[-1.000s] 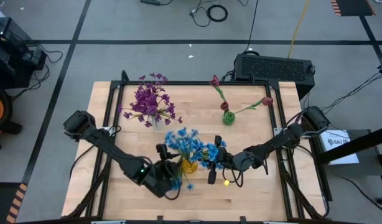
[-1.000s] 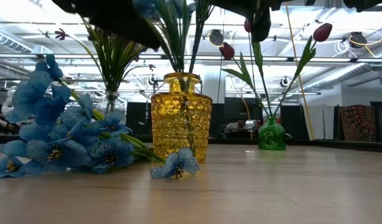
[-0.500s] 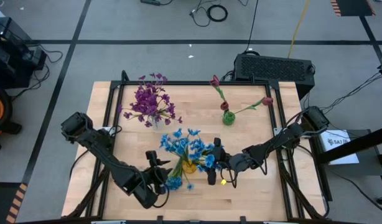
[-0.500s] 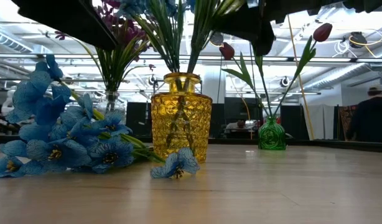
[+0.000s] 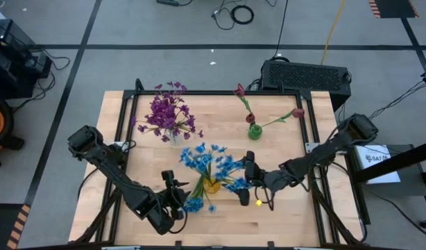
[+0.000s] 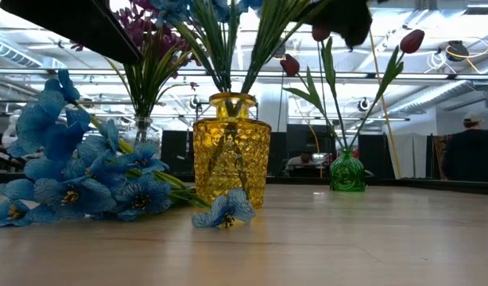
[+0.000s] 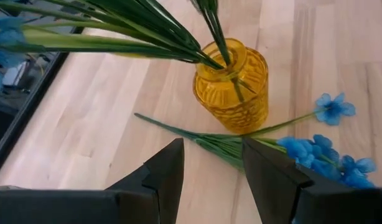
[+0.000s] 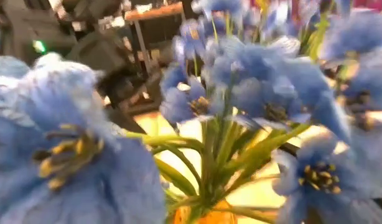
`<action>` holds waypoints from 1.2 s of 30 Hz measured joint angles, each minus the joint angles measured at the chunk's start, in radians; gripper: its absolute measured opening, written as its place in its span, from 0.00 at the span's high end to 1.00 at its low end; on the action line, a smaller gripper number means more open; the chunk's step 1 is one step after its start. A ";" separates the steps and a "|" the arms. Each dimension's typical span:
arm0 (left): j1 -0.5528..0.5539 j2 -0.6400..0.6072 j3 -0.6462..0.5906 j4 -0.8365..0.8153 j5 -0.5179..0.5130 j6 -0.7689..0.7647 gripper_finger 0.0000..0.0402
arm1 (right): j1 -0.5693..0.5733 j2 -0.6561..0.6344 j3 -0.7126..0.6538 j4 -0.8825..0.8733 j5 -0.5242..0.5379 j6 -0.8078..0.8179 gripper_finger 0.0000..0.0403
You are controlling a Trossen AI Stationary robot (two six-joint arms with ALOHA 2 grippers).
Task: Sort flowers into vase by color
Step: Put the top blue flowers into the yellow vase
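A yellow glass vase [image 5: 211, 185] [image 7: 231, 87] stands near the table's front middle, and several blue flowers [image 5: 211, 165] stick up out of it, fanned apart. One more blue sprig [image 5: 196, 203] [image 7: 315, 152] lies flat on the table beside the vase, its stems [image 7: 223, 144] at the vase's foot. My left gripper [image 5: 176, 197] [image 7: 213, 177] hovers open just left of that sprig, tilted down, with nothing between its fingers. My right gripper [image 5: 245, 182] stands open right of the vase, level, close to the blossoms [image 8: 253, 93], with some still between its fingers.
A clear vase with purple flowers [image 5: 170, 118] stands at the back left. A small green vase [image 5: 254, 131] with dark red tulips stands at the back right. A blossom of the lying blue sprig [image 6: 224, 210] lies in front of the yellow vase. Bare wood lies along the front right.
My right gripper has let go of the blue flowers, hardly moving. The flowers in the yellow vase have spread out from a leaning bunch. My left gripper has swung toward the table's left edge, away from the vase.
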 joint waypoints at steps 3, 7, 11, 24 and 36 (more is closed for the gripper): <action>0.000 0.000 0.000 0.000 0.030 -0.011 0.58 | 0.017 -0.032 0.000 0.002 0.015 -0.027 0.09; -0.003 0.018 -0.002 -0.002 0.115 -0.015 0.58 | 0.043 -0.074 0.000 0.020 0.017 -0.081 0.09; -0.015 0.055 -0.003 -0.004 0.200 0.001 0.58 | 0.065 -0.107 0.000 0.033 0.015 -0.125 0.09; -0.019 0.111 -0.003 0.052 0.236 0.001 0.58 | 0.036 -0.063 0.000 -0.010 -0.059 -0.066 0.05; -0.020 0.111 -0.003 0.048 0.256 0.002 0.58 | 0.061 -0.206 0.000 -0.344 -0.103 0.012 0.02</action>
